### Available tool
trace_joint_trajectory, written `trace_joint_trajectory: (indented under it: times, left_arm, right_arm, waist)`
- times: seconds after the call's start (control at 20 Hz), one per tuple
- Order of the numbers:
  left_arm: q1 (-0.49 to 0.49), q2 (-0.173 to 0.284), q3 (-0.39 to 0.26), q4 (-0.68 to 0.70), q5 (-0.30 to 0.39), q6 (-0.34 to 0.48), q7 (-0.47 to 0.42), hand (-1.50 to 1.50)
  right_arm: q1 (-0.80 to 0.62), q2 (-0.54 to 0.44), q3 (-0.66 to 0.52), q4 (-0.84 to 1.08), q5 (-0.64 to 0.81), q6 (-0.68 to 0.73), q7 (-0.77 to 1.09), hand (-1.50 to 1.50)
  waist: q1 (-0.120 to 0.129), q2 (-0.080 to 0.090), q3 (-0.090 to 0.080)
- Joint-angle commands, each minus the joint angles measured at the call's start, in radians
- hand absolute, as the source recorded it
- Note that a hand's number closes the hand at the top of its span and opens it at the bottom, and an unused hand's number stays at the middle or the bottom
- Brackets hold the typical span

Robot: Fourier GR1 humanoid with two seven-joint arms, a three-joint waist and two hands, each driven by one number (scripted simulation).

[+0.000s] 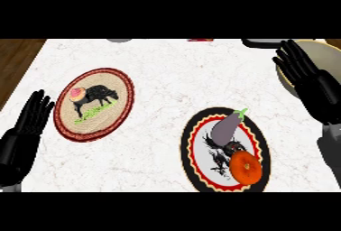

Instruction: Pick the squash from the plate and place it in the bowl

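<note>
Head view: lower right, the orange squash (245, 166) still lies on the near plate (194, 135) beside an eggplant (226, 127), unpicked. My left hand (26, 124) rests open at left; my right hand (307, 79) hovers open-fingered beside the bowl (320, 49), upper right.
</note>
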Motion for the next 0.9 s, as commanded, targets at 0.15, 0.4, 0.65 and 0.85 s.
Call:
trace_joint_trajectory:
  times: [0.15, 0.4, 0.65, 0.85]
  left_arm:
    - [-0.027, 0.045, 0.070, 0.048, -0.058, 0.099, 0.087, 0.00]
    - [0.020, 0.038, 0.085, 0.065, -0.050, 0.127, 0.119, 0.00]
    - [0.025, 0.054, 0.106, 0.086, -0.056, 0.146, 0.152, 0.00]
    - [0.019, 0.044, 0.094, 0.079, -0.050, 0.148, 0.179, 0.00]
  right_arm:
    - [0.046, -0.078, -0.042, -0.205, 0.227, -0.283, 0.054, 1.50]
    - [0.255, -0.293, -0.039, -0.026, 0.477, -0.377, 0.311, -1.50]
    - [0.386, -0.209, 0.033, -0.204, 0.648, -0.592, 0.410, -1.50]
    - [0.514, -0.168, 0.123, -0.353, 0.789, -0.684, 0.527, -1.50]
  waist:
    - [-0.083, 0.008, -0.050]
    - [-0.198, 0.009, -0.069]
    - [-0.194, -0.010, -0.061]
    - [-0.182, -0.008, -0.059]
